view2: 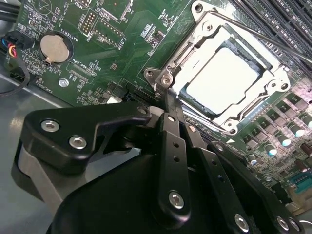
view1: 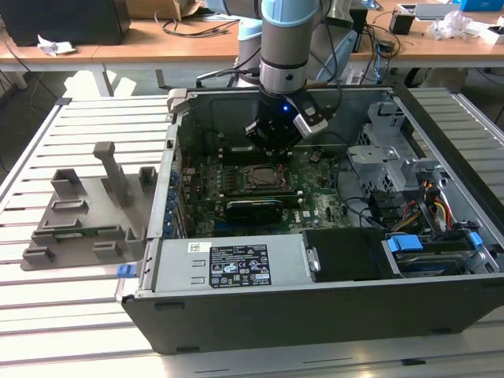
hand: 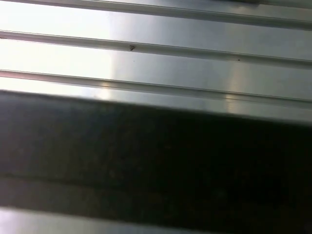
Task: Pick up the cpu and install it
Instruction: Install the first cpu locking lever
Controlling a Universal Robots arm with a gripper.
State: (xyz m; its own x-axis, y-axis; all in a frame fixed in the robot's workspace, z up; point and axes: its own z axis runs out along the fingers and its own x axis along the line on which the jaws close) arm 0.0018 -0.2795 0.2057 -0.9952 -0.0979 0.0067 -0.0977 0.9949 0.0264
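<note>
The gripper (view1: 272, 146) hangs just above the socket (view1: 258, 178) inside the computer case (view1: 315, 315); its fingers are closed. The cpu (view2: 222, 80) lies seated in the socket frame, just beyond the gripper.

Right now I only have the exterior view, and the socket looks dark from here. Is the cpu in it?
Observer: Yes. In the second wrist view the cpu lies flat inside the socket frame, silver top up.
Operator: Gripper on it?
Observer: No. The gripper sits off the cpu, by a corner of the frame; the cpu's top is bare.
Operator: Lever?
Observer: A thin lever rod runs along one side of the frame.
</note>
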